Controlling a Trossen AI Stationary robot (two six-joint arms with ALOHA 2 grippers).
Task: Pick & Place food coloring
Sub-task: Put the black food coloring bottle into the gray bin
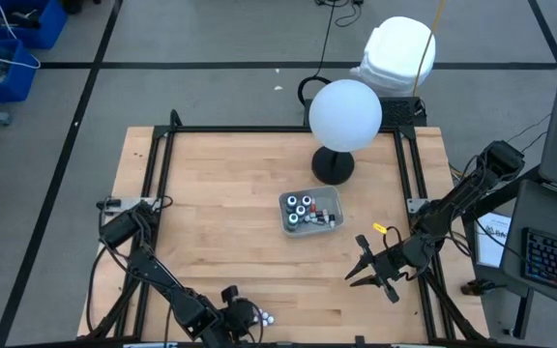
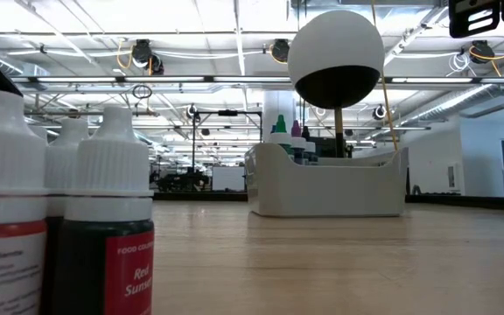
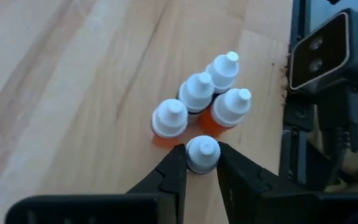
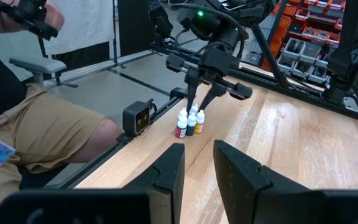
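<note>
Standing upright, cap upward, a food coloring bottle (image 3: 202,153) sits gripped in the left tool (image 3: 201,167).

Wooden table (image 1: 220,222): grey tray (image 1: 310,212) near centre, lamp base (image 1: 333,166) behind it, food coloring bottles (image 1: 256,317) at front edge.

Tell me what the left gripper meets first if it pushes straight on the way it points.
The left gripper already has a small white-capped bottle between its fingers. Straight beyond stands the cluster of four more white-capped bottles, the orange-bodied pair nearest; depth is hard to judge.
</note>
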